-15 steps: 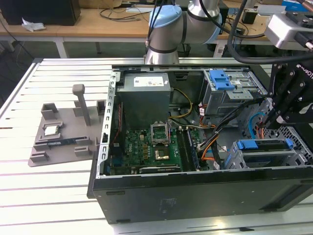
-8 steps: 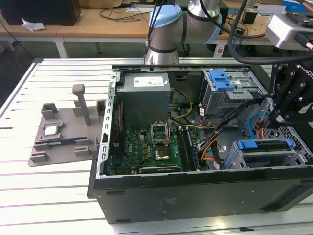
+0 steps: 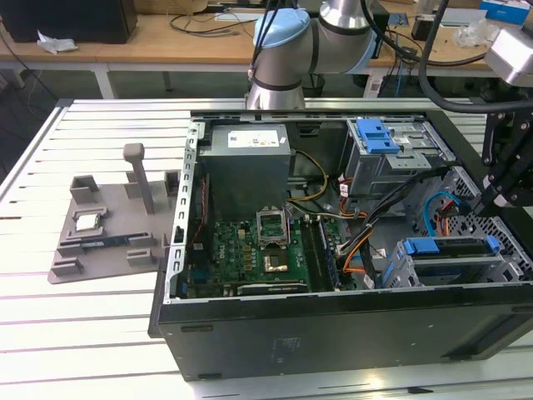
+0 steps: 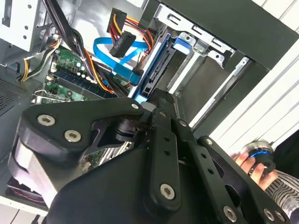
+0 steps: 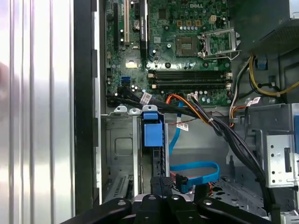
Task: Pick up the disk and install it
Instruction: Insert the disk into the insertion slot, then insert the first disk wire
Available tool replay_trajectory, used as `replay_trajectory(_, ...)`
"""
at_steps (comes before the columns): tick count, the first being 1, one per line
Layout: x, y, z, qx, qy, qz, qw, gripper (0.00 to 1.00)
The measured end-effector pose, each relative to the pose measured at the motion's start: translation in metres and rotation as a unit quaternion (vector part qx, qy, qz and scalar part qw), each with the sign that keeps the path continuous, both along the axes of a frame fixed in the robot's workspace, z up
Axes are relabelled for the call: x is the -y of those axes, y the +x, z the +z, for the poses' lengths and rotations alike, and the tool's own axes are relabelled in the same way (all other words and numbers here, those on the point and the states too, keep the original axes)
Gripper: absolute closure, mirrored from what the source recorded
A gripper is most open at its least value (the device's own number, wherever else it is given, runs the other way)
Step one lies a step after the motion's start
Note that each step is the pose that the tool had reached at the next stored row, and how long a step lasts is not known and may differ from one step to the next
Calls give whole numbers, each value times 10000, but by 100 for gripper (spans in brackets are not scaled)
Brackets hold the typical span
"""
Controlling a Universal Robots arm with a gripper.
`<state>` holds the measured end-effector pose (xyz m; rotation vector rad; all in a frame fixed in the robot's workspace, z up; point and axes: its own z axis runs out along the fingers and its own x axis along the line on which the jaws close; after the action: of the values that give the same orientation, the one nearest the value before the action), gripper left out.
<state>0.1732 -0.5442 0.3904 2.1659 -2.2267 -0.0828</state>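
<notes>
- The computer case (image 3: 250, 325) lay on its side on the slatted metal surface (image 3: 83, 333), with its open side turned upward.
- Inside the case the green motherboard (image 3: 250, 258) lay on the bottom. The grey power supply (image 3: 247, 171) stood beside it, against the far wall in the exterior view.
- A grey metal drive cage with a blue latch (image 3: 379, 137) sat in the far corner of the case, toward the exterior view's right.
- The disk (image 3: 450, 248) stood on edge in its blue bracket inside a metal bay (image 3: 400, 271) at the near corner, on the exterior view's right. In both wrist views the disk (image 5: 153, 133) (image 4: 156, 70) was in a slot of that bay.
- A blue flat cable (image 5: 196, 168) curled on the case floor just beside the bay, and a bundle of black and coloured wires (image 5: 205, 116) crossed above it.
- The hand (image 5: 163, 184) hung over the case, close to the near end of the disk. I could not tell if it was wide or narrow, nor if it touched the disk.
- A grey tray (image 3: 62, 271) lay on the surface right beside the case, on the exterior view's left. A small square chip (image 3: 88, 221) rested in one of its compartments.
</notes>
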Motion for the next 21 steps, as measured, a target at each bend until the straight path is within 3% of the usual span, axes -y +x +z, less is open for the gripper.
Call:
replay_trajectory(10, 0, 2, -1, 0, 0, 0, 10000, 89)
replay_trajectory(11, 0, 2, -1, 0, 0, 0, 10000, 77)
replay_trajectory(13, -6, 9, -5, 0, 0, 1, 10000, 64)
replay_trajectory(15, -29, 36, -20, -4, 0, 0, 10000, 64)
replay_trajectory(19, -202, 140, -87, -16, -10, 1, 10000, 64)
replay_trajectory(21, -450, 177, -198, -21, -23, 0, 10000, 64)
